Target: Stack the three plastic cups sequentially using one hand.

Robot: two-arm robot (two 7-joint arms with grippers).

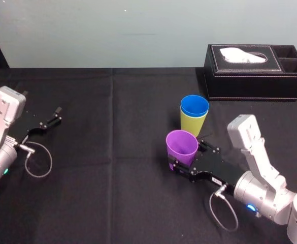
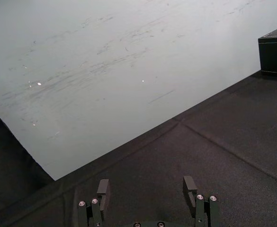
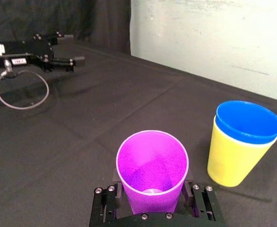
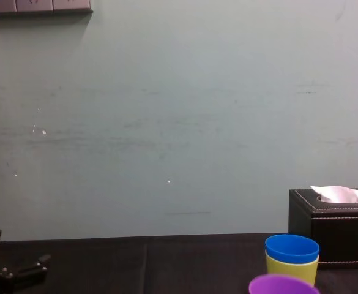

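Note:
The purple cup [image 1: 181,145] stands upright on the black cloth, right of the table's centre. My right gripper [image 1: 185,158] reaches in from the near right, and its jaws hug the cup's middle on both sides. The right wrist view looks down into this purple cup [image 3: 152,170], its middle held in the right gripper [image 3: 152,195]. Just behind it and slightly to the right stands the yellow-green cup [image 1: 193,126], with the blue cup [image 1: 194,105] nested inside it. My left gripper [image 1: 55,116] rests open at the far left of the table, holding nothing.
A black leather tissue box [image 1: 255,76] stands at the back right, behind the cups. Black cloth [image 1: 112,193] covers the table, and a pale wall rises behind it. A loop of cable [image 1: 36,160] hangs by the left arm.

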